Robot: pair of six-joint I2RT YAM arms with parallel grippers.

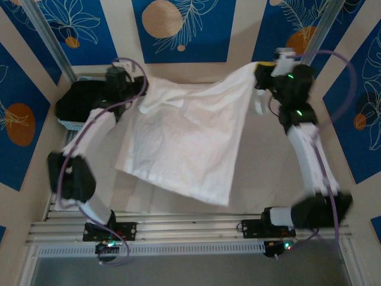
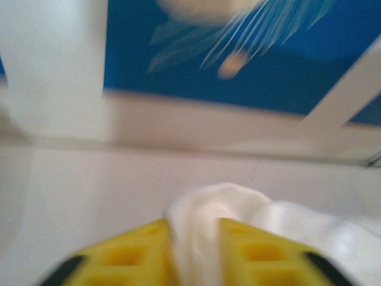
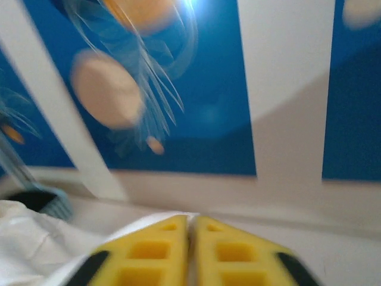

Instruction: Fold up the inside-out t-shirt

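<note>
**Top external view.** We found the inside-out t-shirt point(image 1: 190, 137) held up in the air over the table point(image 1: 262, 167), its far edge strung between the left hand point(image 1: 138, 89) and the right hand point(image 1: 262, 71). A black garment point(image 1: 80, 101) lay in a pale basket point(image 1: 70, 124) just beside the left arm, apart from the shirt.

**Left wrist view.** The yellow fingers point(image 2: 137, 250) of the left hand point(image 2: 194, 223) stood parted with a bunched fold of the shirt point(image 2: 286, 220) filling the gap. We could not tell whether they pinched it.

**Right wrist view.** The right hand point(image 3: 191, 217) was clenched to a thin slit, grasping the shirt's edge point(image 3: 30, 238). The basket point(image 3: 50, 202) stood beyond, against the blue wall panel point(image 3: 208, 119).
</note>
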